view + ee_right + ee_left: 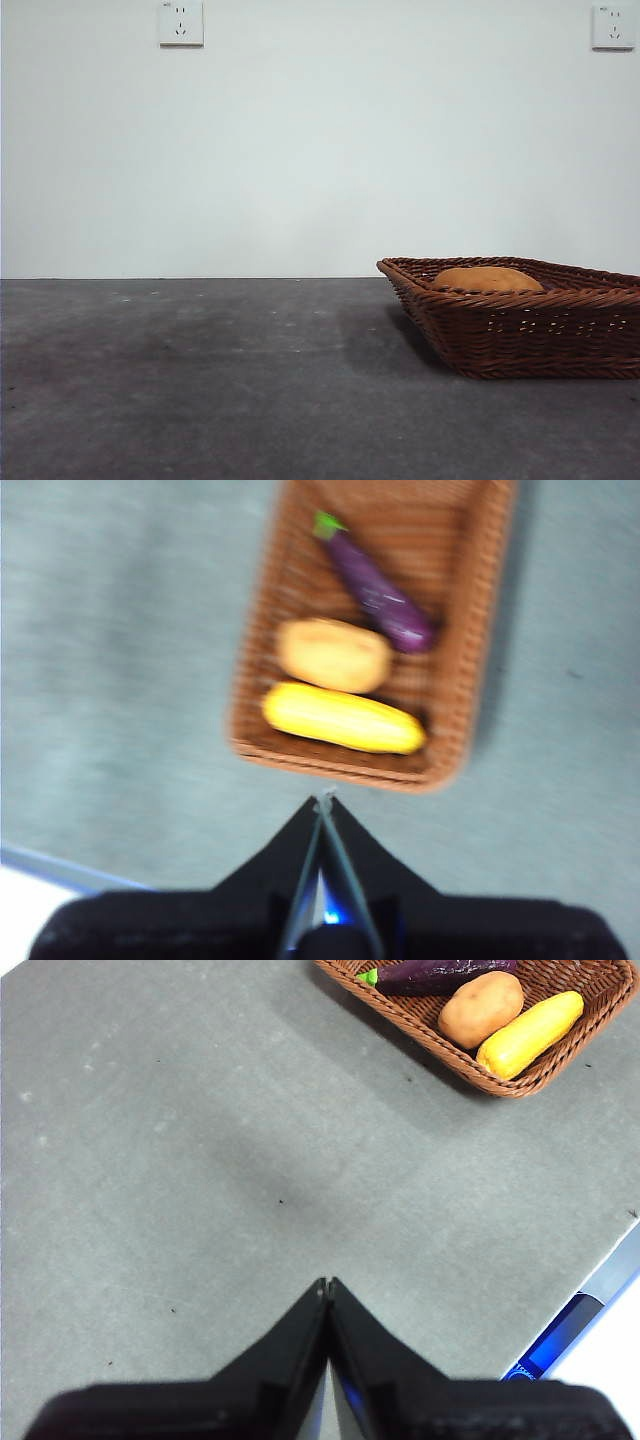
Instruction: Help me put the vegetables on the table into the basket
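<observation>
The left tool (327,1285) has its two black jaws pressed together tip to tip, holding nothing, and it hangs above a bare stretch of the flat dark grey, faintly mottled bench (200,1160). A bench edge shows near it in its wrist view, with a blue object (555,1338) lying just past that edge. The right tool (325,800) is likewise closed on nothing, its jaw tips meeting in a point, and it hovers just outside one short end of the shallow rectangular dark brown woven wicker basket (262,630); that wrist view is blurred. Neither arm shows in the front view.

All three vegetables lie inside the basket. The long bright yellow squash (343,718) lies crosswise along the short end nearest the right tool. The rounded brown potato (333,654) sits just beside the squash, touching or nearly so. The slim dark purple eggplant (378,595) with its green stem lies past the potato, angled, its thick end just beside the potato and its stem pointing toward the far end of the basket.

In the front view the basket stands on the bench towards the right edge, and only the top of the potato rises above its braided rim. Behind is a white wall with two sockets (181,23).
</observation>
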Robot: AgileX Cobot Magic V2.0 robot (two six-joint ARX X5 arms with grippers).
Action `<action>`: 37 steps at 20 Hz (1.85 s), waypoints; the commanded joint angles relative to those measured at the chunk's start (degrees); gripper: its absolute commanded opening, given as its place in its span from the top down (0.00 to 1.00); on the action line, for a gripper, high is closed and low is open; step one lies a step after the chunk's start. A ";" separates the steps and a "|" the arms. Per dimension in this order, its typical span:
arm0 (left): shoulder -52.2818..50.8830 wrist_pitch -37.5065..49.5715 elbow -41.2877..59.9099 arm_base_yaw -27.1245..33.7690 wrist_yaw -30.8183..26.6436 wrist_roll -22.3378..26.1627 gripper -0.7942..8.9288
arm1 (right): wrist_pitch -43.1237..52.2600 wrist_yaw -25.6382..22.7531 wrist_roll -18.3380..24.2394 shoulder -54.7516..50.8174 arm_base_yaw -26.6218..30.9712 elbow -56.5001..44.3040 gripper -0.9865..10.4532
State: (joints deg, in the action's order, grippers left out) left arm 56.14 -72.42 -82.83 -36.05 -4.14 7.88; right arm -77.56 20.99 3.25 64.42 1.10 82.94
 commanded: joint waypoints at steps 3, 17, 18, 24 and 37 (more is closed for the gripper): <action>0.09 0.63 0.24 0.15 -0.17 -0.22 0.92 | -1.11 -4.90 -0.15 4.66 0.00 0.04 0.91; -21.64 25.51 2.69 25.35 5.90 11.04 0.92 | 23.76 -11.02 -0.15 10.10 0.04 0.04 0.91; -24.50 26.77 4.83 26.91 3.82 12.81 0.92 | 25.38 -11.02 -0.15 10.10 0.04 0.04 0.91; -42.49 49.16 35.17 35.87 2.05 9.03 0.92 | 28.26 -10.99 -0.15 10.10 0.04 0.04 0.91; -55.91 67.32 79.60 39.82 5.64 -8.41 0.92 | 28.22 -10.99 -0.15 10.10 0.04 0.04 0.91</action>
State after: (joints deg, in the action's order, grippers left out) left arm 0.40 -5.61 -3.46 3.60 1.67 0.62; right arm -49.63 10.22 3.25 74.28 1.13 82.94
